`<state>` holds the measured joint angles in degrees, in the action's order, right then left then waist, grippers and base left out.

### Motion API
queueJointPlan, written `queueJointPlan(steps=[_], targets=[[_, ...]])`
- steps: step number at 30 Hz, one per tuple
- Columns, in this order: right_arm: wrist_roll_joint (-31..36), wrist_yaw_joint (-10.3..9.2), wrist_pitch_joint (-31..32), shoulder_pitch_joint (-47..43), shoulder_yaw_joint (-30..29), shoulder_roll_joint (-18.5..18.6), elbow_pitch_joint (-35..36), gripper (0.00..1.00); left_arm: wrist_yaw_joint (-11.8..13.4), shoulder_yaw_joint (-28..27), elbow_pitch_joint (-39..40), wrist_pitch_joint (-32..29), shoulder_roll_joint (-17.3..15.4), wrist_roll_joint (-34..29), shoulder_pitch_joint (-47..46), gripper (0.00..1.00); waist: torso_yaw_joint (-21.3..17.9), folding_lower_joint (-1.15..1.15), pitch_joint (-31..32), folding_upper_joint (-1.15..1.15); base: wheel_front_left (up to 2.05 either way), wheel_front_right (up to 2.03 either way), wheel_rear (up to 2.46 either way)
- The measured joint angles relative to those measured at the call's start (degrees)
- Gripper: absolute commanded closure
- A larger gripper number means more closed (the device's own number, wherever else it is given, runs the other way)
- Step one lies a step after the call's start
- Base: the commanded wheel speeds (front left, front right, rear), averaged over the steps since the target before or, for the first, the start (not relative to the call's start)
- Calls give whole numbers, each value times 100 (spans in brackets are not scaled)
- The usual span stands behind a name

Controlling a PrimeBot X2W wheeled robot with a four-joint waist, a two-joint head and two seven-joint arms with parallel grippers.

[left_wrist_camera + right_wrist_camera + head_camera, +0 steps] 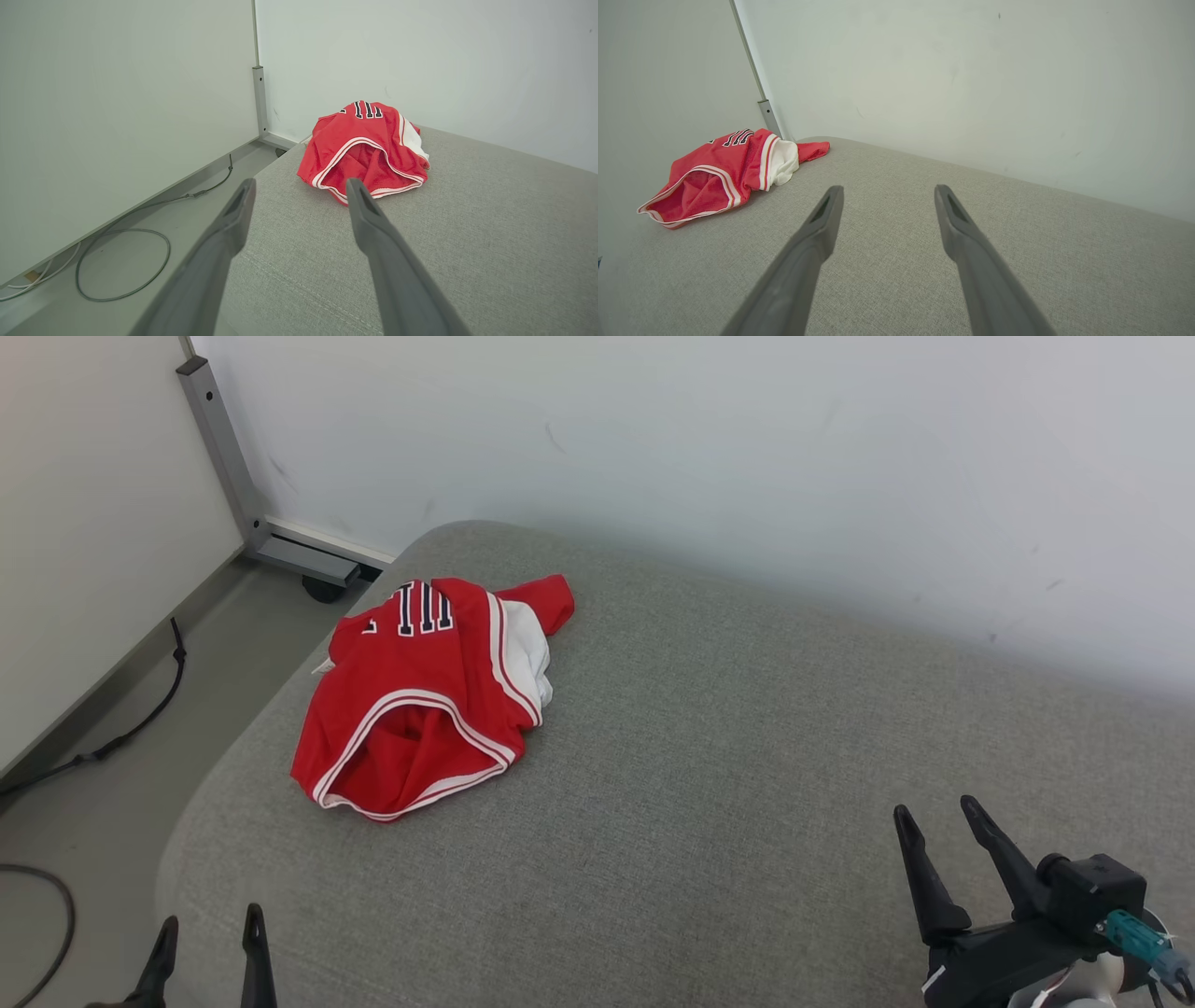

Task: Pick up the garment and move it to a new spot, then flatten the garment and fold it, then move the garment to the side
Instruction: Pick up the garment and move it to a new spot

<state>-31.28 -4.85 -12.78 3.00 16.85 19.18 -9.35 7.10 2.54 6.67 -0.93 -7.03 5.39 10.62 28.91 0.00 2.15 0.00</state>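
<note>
The garment (425, 695) is a red jersey with white trim and dark lettering, lying crumpled near the far left corner of a grey cushioned surface (709, 784). It also shows in the left wrist view as the garment (366, 149) just beyond the fingertips, and far to the left as the garment (728, 179) in the right wrist view. My left gripper (210, 926) stands open at the lower left, near the surface's front edge, short of the garment. At the lower right my right gripper (936, 813) is open over bare fabric, well away from the garment. Neither holds anything.
A pale wall (747, 448) runs behind the surface. On the left a grey metal frame leg (224, 457) with a caster stands on the floor, and dark cables (112, 737) lie along the floor by the left wall panel. The surface's rounded left edge (201, 803) drops to the floor.
</note>
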Motion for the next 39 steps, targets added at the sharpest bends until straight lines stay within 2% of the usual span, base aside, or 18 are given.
queueJointPlan(steps=[11,14,17,19,24,27,32,39], targets=[[15,80,25,99,43,1,-114,0,-24,-31,51,-5,94,100,74,0,36,0,-73,0,0,0,0],[25,81,62,116,57,4,-74,0,-319,13,51,-74,114,549,-109,0,36,0,-128,0,0,0,0],[35,82,70,116,67,34,-65,0,-627,42,-48,-265,-85,666,-638,0,33,0,-198,0,0,0,0],[59,81,75,120,60,49,-36,0,-869,-1,-247,-478,-21,1288,-1015,0,28,0,-248,0,0,0,0],[71,81,118,128,33,120,20,0,-1245,67,-933,-911,-256,1386,-1789,0,-3,0,-368,0,0,0,0],[89,81,126,133,15,175,55,0,-1306,147,-1330,-1159,-382,1452,-2248,0,-36,1,-439,1,0,0,0],[166,79,270,367,32,277,249,0,-1327,-37,-2143,-1622,-652,1795,-2950,0,-265,1,-625,0,0,0,0],[227,76,379,529,-23,472,405,0,-1369,-87,-2976,-1880,-765,1894,-3875,0,-610,1,-889,0,0,0,0]])
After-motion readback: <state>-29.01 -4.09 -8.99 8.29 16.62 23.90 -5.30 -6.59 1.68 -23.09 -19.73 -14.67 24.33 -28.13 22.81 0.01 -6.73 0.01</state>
